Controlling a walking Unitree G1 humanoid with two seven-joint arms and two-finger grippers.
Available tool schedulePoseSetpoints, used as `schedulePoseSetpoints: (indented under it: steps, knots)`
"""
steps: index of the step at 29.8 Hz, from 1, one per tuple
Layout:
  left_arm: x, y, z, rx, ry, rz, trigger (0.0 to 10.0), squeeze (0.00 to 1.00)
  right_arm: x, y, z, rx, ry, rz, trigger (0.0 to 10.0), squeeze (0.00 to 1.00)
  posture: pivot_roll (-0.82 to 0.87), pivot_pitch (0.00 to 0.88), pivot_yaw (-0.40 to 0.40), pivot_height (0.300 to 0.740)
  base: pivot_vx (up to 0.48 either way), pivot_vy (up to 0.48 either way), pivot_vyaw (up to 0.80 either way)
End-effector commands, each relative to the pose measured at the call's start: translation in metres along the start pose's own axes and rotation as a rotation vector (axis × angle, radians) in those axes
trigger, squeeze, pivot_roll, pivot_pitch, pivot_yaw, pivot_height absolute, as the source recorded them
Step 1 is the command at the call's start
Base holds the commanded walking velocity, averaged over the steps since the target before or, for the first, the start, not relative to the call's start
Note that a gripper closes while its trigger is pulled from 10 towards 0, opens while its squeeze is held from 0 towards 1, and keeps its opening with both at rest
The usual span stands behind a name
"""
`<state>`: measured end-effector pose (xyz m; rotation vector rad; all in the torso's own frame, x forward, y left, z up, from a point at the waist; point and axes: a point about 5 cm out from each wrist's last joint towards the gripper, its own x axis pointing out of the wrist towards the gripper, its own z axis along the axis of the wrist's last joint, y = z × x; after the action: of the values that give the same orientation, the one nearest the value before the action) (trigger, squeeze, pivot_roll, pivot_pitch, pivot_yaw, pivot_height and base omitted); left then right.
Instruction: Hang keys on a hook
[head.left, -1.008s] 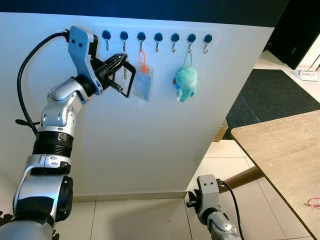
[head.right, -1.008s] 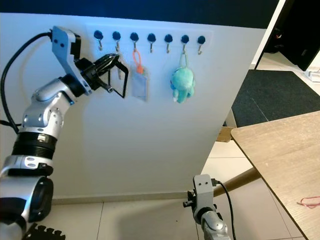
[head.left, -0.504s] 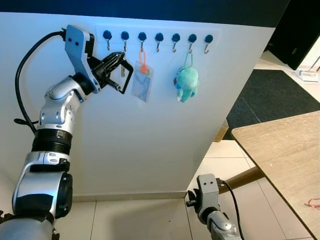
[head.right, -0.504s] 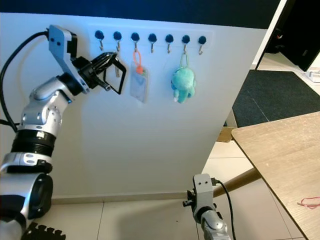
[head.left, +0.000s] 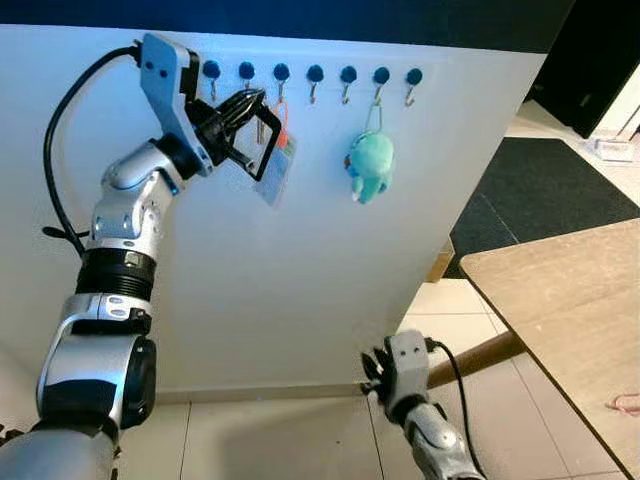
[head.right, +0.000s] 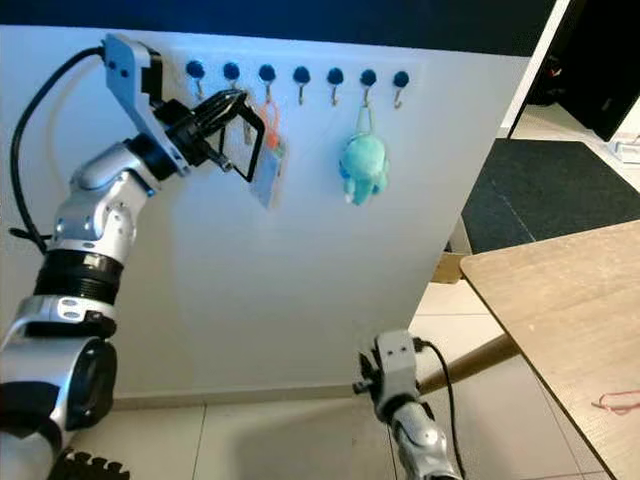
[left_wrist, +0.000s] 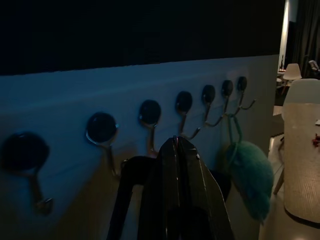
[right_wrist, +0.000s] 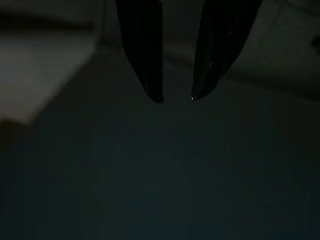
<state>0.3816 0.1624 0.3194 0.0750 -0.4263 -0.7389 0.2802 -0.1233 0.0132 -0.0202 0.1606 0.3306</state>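
Badge (head.left: 274, 175) and plush (head.left: 369, 167) crowd middle hooks; rightmost hook (head.left: 413, 82) hangs free

The left gripper (head.left: 250, 105), fingers pressed together, covers the keys and the hook behind its tips; whether the keys hang on a hook cannot be told. The badge holder (head.left: 272, 175) is motion-blurred and partly hidden by the gripper. The table (head.left: 570, 310) is cut by the frame edge. The right gripper (right_wrist: 175, 97) appears in near darkness; its surroundings are unreadable.
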Motion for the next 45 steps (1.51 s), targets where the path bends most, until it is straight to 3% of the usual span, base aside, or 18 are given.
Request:
schedulePoseSetpoints:
  steps: [1, 5, 8, 13, 19, 28, 45]
  knots:
    - [0.006, -0.005, 0.001, -0.001, -0.014, -0.030, 10.0, 0.00, 0.005, 0.005, 0.016, -0.008, -0.094, 0.034, 10.0, 0.00, 0.07, 0.065, -0.058, 0.740, 0.000, 0.000, 0.00]
    - [0.007, -0.006, -0.001, 0.009, -0.006, -0.025, 10.0, 0.00, 0.013, 0.018, 0.039, -0.038, -0.206, 0.108, 10.0, 0.00, 0.06, 0.065, -0.057, 0.740, 0.000, 0.000, 0.00]
    - [0.007, -0.005, 0.000, 0.019, -0.007, -0.019, 10.0, 0.00, 0.017, 0.036, 0.058, -0.119, -0.277, 0.219, 10.0, 0.00, 0.06, 0.064, -0.058, 0.740, 0.000, 0.000, 0.00]
    - [0.007, -0.005, 0.000, 0.022, -0.010, -0.012, 10.0, 0.00, 0.020, 0.047, 0.071, -0.101, -0.320, 0.274, 10.0, 0.00, 0.06, 0.068, -0.059, 0.740, 0.000, 0.000, 0.00]
    - [0.005, -0.001, -0.001, 0.029, 0.003, 0.030, 10.0, 0.00, 0.026, 0.061, 0.107, -0.090, -0.433, 0.328, 10.0, 0.00, 0.06, 0.069, -0.058, 0.740, 0.000, 0.000, 0.00]
    - [0.006, 0.001, -0.001, 0.034, 0.005, 0.053, 10.0, 0.00, 0.026, 0.064, 0.141, -0.033, -0.534, 0.315, 10.0, 0.00, 0.06, 0.070, -0.059, 0.740, 0.000, 0.000, 0.00]
    - [0.006, 0.008, 0.000, 0.041, 0.007, 0.127, 10.0, 0.00, 0.013, 0.068, 0.170, -0.001, -0.646, 0.350, 10.0, 0.00, 0.06, 0.074, -0.063, 0.740, 0.000, 0.000, 0.00]
